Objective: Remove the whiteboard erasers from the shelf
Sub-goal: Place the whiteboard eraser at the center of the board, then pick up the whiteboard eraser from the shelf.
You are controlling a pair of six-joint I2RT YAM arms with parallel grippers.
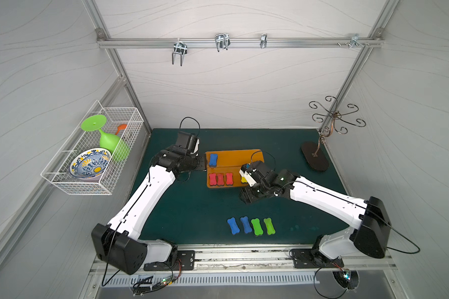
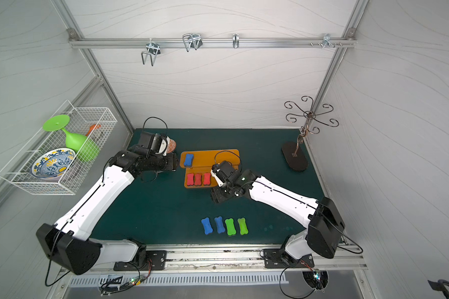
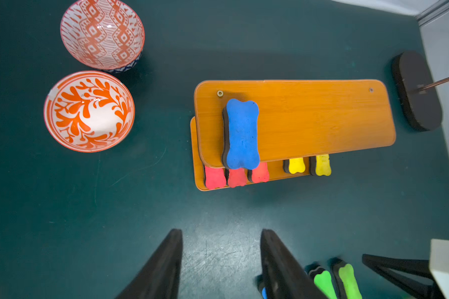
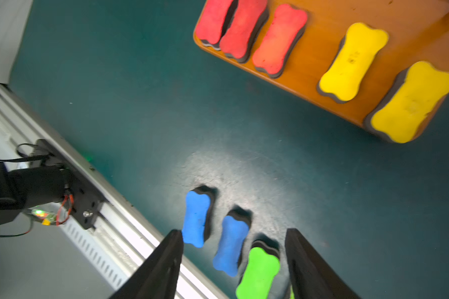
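Gaping, empty: left tool (image 3: 221, 231), right tool (image 4: 233, 230)

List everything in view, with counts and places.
Shelf: 1, orange-brown, mat centre.
Top blue eraser: 1, blue, upper tier.
Red erasers: 3, red, lower tier.
Yellow erasers: 2, yellow, lower tier.
Loose blue erasers: 2, blue, mat's near side.
Green erasers: 2, green, beside those.
Patterned bowls: 2, orange-white, left of shelf.
Wire basket: 1, white, left wall, holding green goblet, blue-yellow bowl.
Scroll stand: 1, dark, far-right corner.
Hooks: several, silver, back rail.
Left gripper: open, empty.
Right gripper: open, empty.
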